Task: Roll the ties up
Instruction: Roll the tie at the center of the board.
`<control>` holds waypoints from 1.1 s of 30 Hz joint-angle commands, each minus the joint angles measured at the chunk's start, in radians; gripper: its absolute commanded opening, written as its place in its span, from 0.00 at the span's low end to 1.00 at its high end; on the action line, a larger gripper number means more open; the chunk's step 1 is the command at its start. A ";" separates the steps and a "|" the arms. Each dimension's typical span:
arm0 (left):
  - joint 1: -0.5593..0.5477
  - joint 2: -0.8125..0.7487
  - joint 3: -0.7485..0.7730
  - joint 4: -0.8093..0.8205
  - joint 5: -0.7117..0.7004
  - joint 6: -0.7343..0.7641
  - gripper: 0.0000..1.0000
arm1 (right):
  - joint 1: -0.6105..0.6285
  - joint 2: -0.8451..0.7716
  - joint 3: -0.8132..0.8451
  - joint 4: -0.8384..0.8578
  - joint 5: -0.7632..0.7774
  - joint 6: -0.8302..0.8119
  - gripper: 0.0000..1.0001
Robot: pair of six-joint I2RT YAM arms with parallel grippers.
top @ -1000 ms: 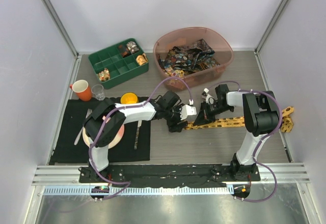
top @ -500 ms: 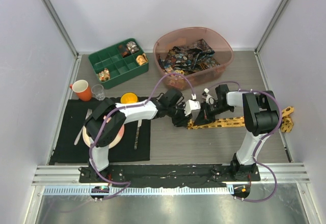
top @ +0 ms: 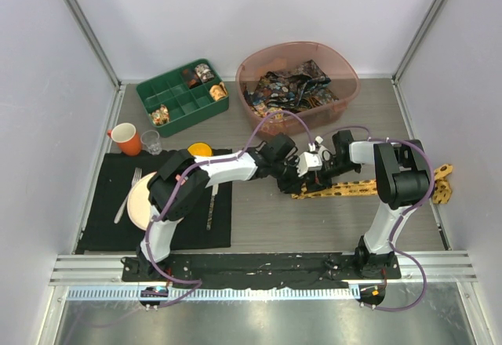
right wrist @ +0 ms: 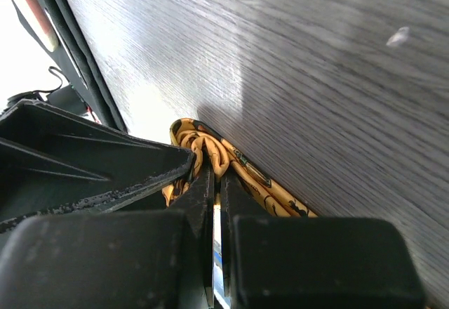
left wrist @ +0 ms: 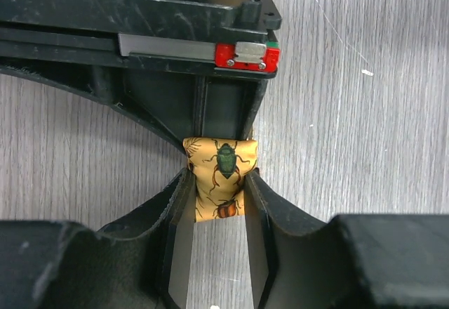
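1 yellow tie (top: 369,187) is being worked on, and it lies stretched on the table (top: 314,227) in front of the right arm. Its far end reaches the right edge, and its near end is gathered into a small roll in the middle. The 2 tools meet at this roll.

In the left wrist view, the left tool (left wrist: 219,186) is closed to a narrow gap. The folded end of the tie, printed with beetles, is squeezed between its fingers (left wrist: 184,204). The upper edge of the fabric goes into the black body of the other tool, directly opposite. In the right wrist view, the right tool (right wrist: 214,175) has its jaws almost together. Coiled layers of the tie sit at their tips, so it appears to pinch the roll from the other side.

This double hold probably keeps the few turns tight while 1 tool changes its grip. Most of the tie is flat and not yet rolled, so the task seems to be at an early stage. If either tool opens too early, the coil will likely spring loose.

Several dark printed ties (top: 290,88) wait in the pink basin (top: 345,98) behind the tools, well apart from the roll. The green tray (top: 176,102) and the black mat (top: 102,219) are on the left, away from the work.
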 commanded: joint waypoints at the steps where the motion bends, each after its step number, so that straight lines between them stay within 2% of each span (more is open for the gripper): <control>1: -0.005 0.029 -0.004 -0.063 -0.070 0.092 0.35 | 0.007 0.005 -0.018 0.036 0.077 -0.016 0.01; 4: -0.008 0.030 -0.004 -0.135 -0.079 0.127 0.33 | 0.005 -0.007 -0.010 0.024 0.072 -0.016 0.01; 9: -0.008 0.046 0.023 -0.229 -0.108 0.181 0.29 | -0.001 -0.065 0.039 -0.054 0.050 -0.034 0.15; 10: -0.010 0.047 0.022 -0.231 -0.110 0.185 0.29 | -0.001 -0.076 0.047 -0.070 0.049 -0.042 0.21; 11: -0.008 0.049 0.022 -0.241 -0.111 0.188 0.29 | -0.002 -0.094 0.051 -0.084 0.042 -0.044 0.24; 20: -0.008 0.065 0.042 -0.255 -0.116 0.202 0.28 | -0.028 -0.148 0.059 -0.170 -0.012 -0.077 0.38; 23: -0.010 0.069 0.052 -0.257 -0.114 0.202 0.28 | -0.030 -0.139 0.065 -0.151 -0.044 -0.047 0.40; 33: -0.011 0.073 0.060 -0.258 -0.119 0.201 0.28 | -0.008 -0.074 0.059 -0.050 -0.059 0.033 0.40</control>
